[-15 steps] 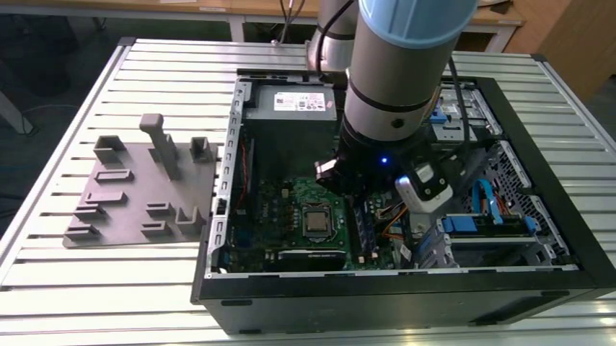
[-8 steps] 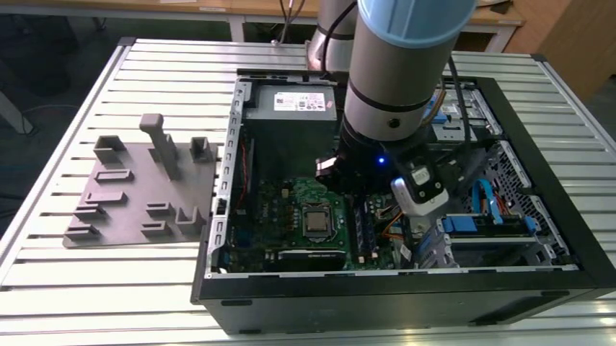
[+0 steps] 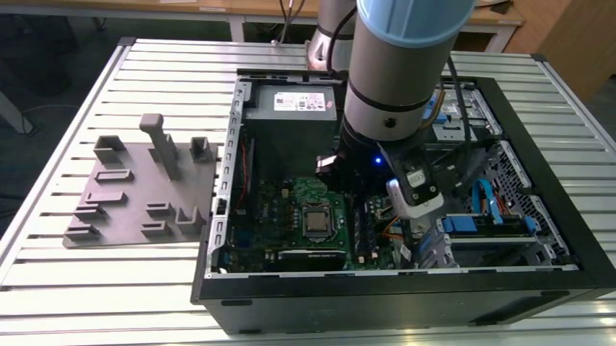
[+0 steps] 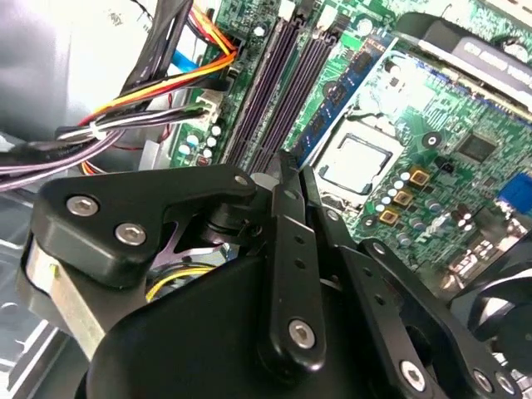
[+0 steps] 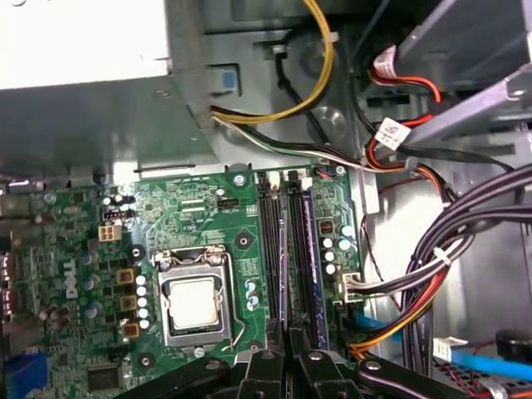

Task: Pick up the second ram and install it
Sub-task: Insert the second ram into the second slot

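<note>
The second ram [image 4: 345, 87] is a blue stick with small chips. It stands on edge along the black slots beside the processor socket [image 4: 357, 162] of the green motherboard [image 5: 191, 208]. In the first wrist view it shows as a thin line [image 5: 283, 266] running under the fingertips. My gripper [image 4: 283, 162] [image 5: 287, 357] is low inside the open computer case, its fingers drawn together on the stick near its middle. How deep the stick sits in its slot is hidden. My arm [image 3: 394, 86] hangs over the case.
Another dark blue stick [image 5: 312, 258] stands two slots away. Cable bundles [image 5: 432, 249] [image 4: 141, 108] crowd the side away from the socket. The power supply [image 3: 293, 108] fills the case's far left corner. A grey fixture plate [image 3: 135, 194] lies on the slatted table at the exterior view's left.
</note>
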`<action>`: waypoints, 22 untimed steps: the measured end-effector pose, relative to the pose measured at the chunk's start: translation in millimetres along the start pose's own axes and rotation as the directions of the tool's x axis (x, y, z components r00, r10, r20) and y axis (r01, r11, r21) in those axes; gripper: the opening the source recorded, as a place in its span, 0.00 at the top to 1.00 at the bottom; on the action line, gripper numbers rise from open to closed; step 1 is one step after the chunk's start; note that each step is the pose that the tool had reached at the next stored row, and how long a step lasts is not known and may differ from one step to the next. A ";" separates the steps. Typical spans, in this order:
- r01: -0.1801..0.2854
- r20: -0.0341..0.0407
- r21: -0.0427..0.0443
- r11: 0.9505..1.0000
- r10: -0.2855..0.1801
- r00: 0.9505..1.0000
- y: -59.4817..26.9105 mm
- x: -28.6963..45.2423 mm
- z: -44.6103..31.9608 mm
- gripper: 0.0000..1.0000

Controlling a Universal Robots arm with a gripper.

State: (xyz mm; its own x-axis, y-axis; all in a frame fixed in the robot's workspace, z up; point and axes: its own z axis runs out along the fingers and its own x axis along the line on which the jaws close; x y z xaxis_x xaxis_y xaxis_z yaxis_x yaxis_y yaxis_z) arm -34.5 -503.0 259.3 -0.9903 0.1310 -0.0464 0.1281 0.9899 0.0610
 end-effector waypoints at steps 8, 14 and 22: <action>-0.067 0.004 0.003 0.998 0.067 0.998 0.0 0.0 0.1 0.86; -0.068 0.004 0.003 0.998 0.068 0.998 0.0 0.0 0.1 0.86; 0.056 -0.003 -0.003 0.998 -0.056 0.998 0.0 0.1 0.3 0.86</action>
State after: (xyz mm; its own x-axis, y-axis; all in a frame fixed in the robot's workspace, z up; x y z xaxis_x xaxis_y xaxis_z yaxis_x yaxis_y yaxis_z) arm -34.5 -503.0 259.0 -0.9961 0.0752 -0.0464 0.0723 0.9955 0.0610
